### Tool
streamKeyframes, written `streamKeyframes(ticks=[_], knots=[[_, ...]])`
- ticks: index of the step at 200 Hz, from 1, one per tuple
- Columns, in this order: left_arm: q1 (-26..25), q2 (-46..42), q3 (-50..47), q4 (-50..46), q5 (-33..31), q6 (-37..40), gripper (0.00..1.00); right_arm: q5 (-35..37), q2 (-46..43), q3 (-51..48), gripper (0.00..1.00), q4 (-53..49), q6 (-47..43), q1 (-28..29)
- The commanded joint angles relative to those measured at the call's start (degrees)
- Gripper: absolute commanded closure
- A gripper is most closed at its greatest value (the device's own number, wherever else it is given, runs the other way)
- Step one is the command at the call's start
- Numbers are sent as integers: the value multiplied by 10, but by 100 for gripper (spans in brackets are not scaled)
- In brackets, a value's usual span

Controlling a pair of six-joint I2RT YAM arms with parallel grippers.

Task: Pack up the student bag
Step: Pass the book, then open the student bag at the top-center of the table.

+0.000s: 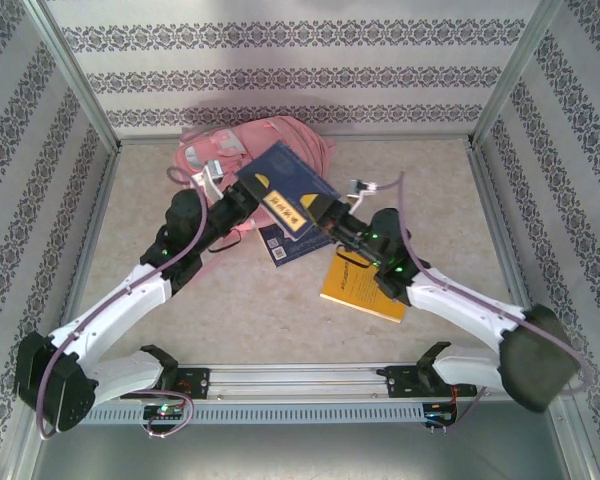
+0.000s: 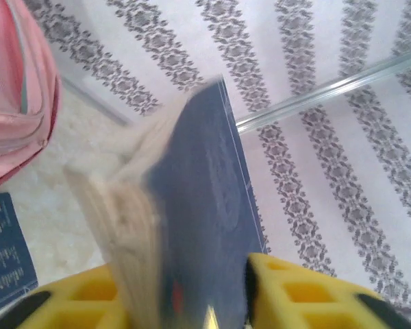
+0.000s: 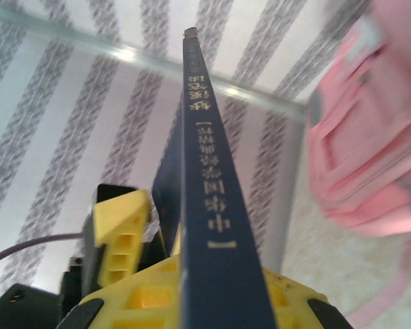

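Your right jaws are clamped on the spine of a dark blue book (image 1: 285, 185), holding it raised over the middle of the bench (image 1: 230, 310). Your left jaws straddle the same book's opposite edge, partly apart, and the blur keeps you from telling whether they grip it. The pink bag (image 1: 300, 135) lies just behind the book by the back wall, with a blue booklet (image 1: 280, 243) and an orange book (image 1: 360, 285) flat on the bench nearer you.
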Motion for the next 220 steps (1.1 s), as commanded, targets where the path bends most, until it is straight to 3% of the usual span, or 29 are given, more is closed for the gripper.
streamKeyframes(ticks=[1, 13, 27, 76, 130, 172, 220], knots=[[-2, 55, 110, -187, -7, 133, 42, 62, -79, 4, 100, -160, -80, -50], [4, 109, 182, -252, -10, 168, 31, 70, -111, 16, 100, -239, -119, -76], [16, 182, 274, -325, -16, 192, 26, 75, -140, 30, 100, -317, -160, -108], [76, 434, 543, -412, 76, 154, 32, 68, -205, 18, 100, -411, -204, -179], [109, 701, 882, -521, 106, 157, 33, 20, -240, -2, 100, -426, -216, -251], [139, 773, 905, -460, 130, 112, 37, -12, -227, -16, 100, -419, -213, -287], [144, 818, 912, -343, 213, 69, 43, -39, -187, -17, 100, -396, -219, -288]])
